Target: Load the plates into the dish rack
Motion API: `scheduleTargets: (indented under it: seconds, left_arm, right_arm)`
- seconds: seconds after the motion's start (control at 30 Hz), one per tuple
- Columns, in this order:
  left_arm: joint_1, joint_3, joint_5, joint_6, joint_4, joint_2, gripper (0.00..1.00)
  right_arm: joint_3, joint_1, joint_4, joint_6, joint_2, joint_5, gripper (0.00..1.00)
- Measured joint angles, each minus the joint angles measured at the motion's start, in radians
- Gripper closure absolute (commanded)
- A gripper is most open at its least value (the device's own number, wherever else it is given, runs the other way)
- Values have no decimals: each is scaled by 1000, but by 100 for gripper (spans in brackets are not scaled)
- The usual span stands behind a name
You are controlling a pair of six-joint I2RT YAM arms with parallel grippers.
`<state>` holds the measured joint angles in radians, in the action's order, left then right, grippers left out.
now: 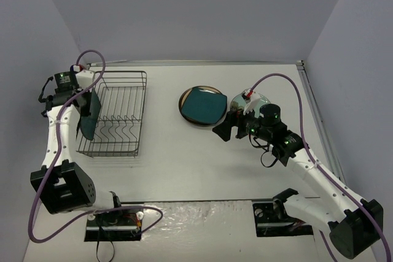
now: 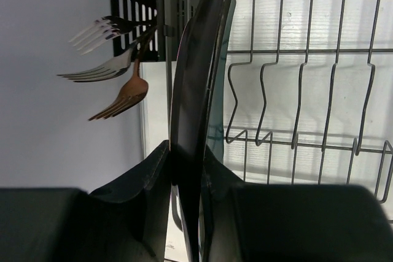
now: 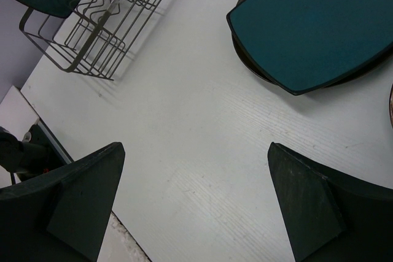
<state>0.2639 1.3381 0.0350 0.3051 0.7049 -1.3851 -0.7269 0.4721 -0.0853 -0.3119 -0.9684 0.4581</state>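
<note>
My left gripper (image 2: 187, 170) is shut on a dark teal rounded-square plate (image 2: 196, 90) and holds it upright, edge-on, at the left end of the black wire dish rack (image 2: 301, 139). In the top view that plate (image 1: 88, 122) stands at the rack's (image 1: 116, 115) left side under the left gripper (image 1: 92, 99). A second teal plate (image 1: 204, 105) lies on a brown-rimmed round plate (image 1: 184, 97) mid-table. My right gripper (image 1: 224, 130) is open and empty, above bare table near that stack (image 3: 313, 29). Another round plate (image 1: 261, 99) is mostly hidden under the right arm.
A black cutlery caddy (image 2: 144, 10) on the rack's left side holds three forks (image 2: 116, 72) that stick out leftwards. The grey left wall (image 1: 37, 59) is close to the rack. The right wrist view shows the rack's near corner (image 3: 92, 35).
</note>
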Motion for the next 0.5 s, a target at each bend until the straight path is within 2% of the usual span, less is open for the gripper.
scheduleTargets:
  seconds: [0.43, 0.5]
  left_arm:
    - [35, -19, 43, -18, 2, -82, 100]
    - [35, -19, 43, -22, 0, -82, 97]
  right_arm:
    - [0, 0, 0, 0, 0, -9, 0]
    - [0, 0, 0, 0, 0, -11, 0]
